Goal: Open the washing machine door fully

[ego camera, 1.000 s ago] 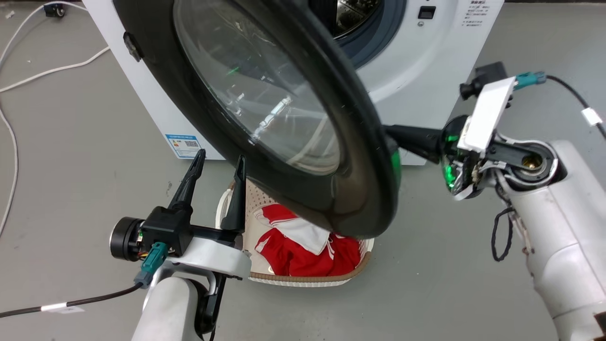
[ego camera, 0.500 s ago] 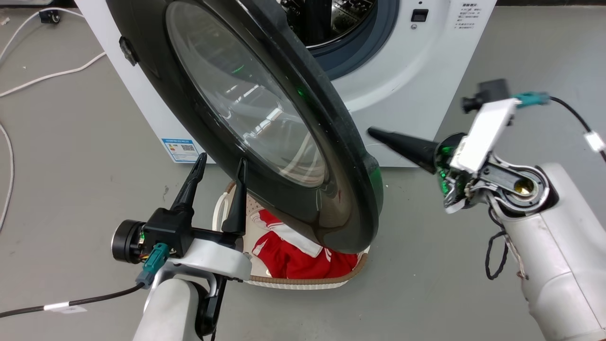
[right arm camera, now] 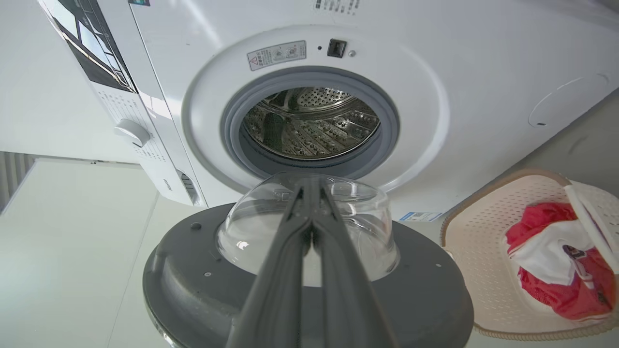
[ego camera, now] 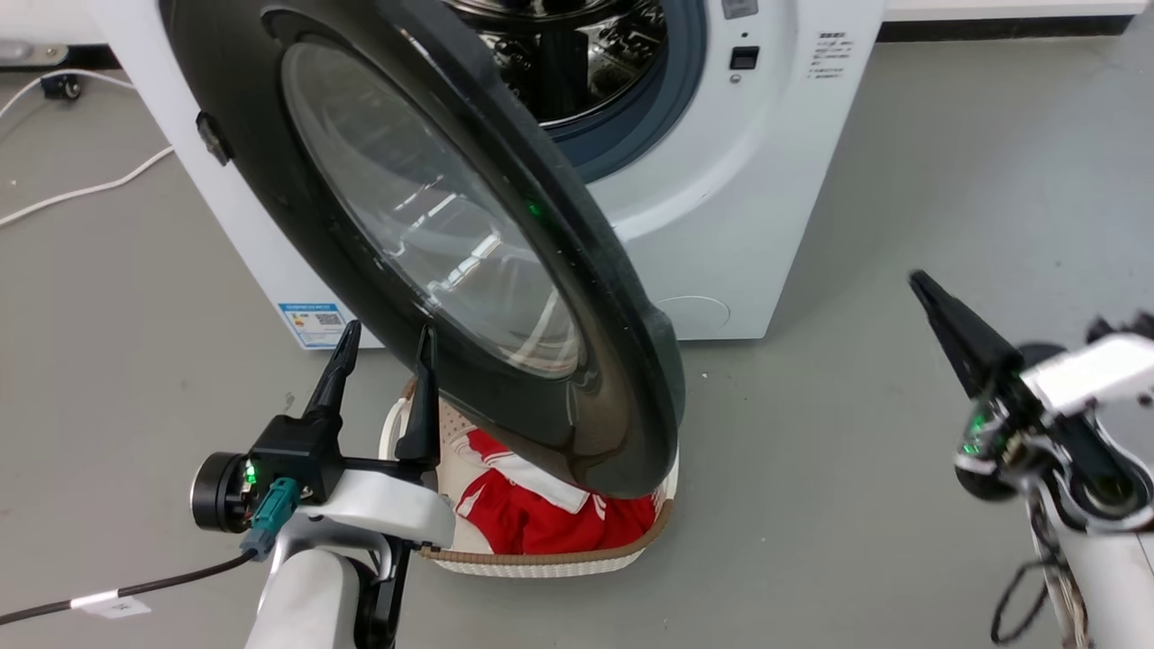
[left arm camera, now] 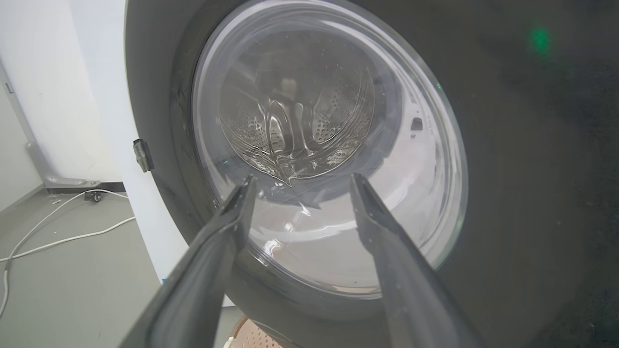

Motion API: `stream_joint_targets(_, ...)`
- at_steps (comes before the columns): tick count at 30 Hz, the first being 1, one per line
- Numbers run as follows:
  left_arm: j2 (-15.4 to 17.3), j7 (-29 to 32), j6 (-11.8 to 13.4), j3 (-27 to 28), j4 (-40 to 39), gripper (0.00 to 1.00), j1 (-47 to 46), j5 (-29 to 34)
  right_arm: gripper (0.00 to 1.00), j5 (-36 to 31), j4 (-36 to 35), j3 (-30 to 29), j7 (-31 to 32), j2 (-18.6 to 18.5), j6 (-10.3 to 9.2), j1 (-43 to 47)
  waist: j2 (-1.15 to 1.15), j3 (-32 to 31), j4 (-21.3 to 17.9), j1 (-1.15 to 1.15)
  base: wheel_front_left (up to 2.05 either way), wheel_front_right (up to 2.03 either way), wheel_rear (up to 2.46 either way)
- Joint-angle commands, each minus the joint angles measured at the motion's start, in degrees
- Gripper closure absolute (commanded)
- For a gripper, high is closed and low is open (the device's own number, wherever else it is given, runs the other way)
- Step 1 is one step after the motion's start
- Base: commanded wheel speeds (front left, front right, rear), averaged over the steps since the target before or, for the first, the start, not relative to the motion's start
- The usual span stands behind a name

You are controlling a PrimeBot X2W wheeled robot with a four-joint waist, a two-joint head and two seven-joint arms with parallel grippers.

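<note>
Head view has the washing machine door (ego camera: 433, 261) swung out from the washing machine (ego camera: 721, 207), its black rim tilted across the front and its bulging glass facing away from the camera. The steel drum (ego camera: 577, 54) lies bare at the door's 1 o'clock. At the door's 6 o'clock a cream basket (ego camera: 541, 563) holding red and white cloth (ego camera: 541, 518) sits partly under the rim. At 7 o'clock the left gripper (ego camera: 388, 328) points up with its fingers spread wide and nothing between them; whether one finger touches the rim I cannot tell. At 4 o'clock, well apart from the door, the right gripper (ego camera: 921, 288) has its fingers pressed together and empty.
</note>
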Motion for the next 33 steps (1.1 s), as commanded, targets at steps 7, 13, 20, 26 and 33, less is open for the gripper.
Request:
stream_joint_targets(7,0.1,-0.2,0.4,1.9,0.7,0.0,2.0,0.3,1.0,1.7,-10.0,-4.7,-5.5,2.7,0.0,13.9,0.0,-1.9,-1.3,0.0,0.0,0.0,0.0)
stream_joint_targets(13,0.1,-0.2,0.4,2.9,0.9,0.0,2.8,0.1,0.0,-1.6,-16.2,-4.7,-10.4,5.1,0.0,20.8,0.0,-3.0,-1.5,0.0,0.0,0.0,0.0)
stream_joint_targets(20,0.0,-0.2,0.4,3.1,1.1,0.0,4.0,0.2,0.0,-8.0,-18.2,-4.1,-19.4,7.1,0.0,24.3,0.0,-3.9,-1.9,0.0,0.0,0.0,0.0)
stream_joint_targets(26,0.0,-0.2,0.3,3.0,1.4,0.0,4.5,0.0,0.0,-16.6,-16.6,-3.4,-26.9,7.0,0.0,24.5,0.0,-4.4,-2.1,0.0,0.0,0.0,0.0)
stream_joint_targets(33,0.0,-0.2,0.4,2.7,1.4,0.0,4.5,-0.2,0.0,-36.4,-16.1,-2.7,-34.6,3.8,0.0,22.3,0.0,-5.1,-2.0,0.0,0.0,0.0,0.0)
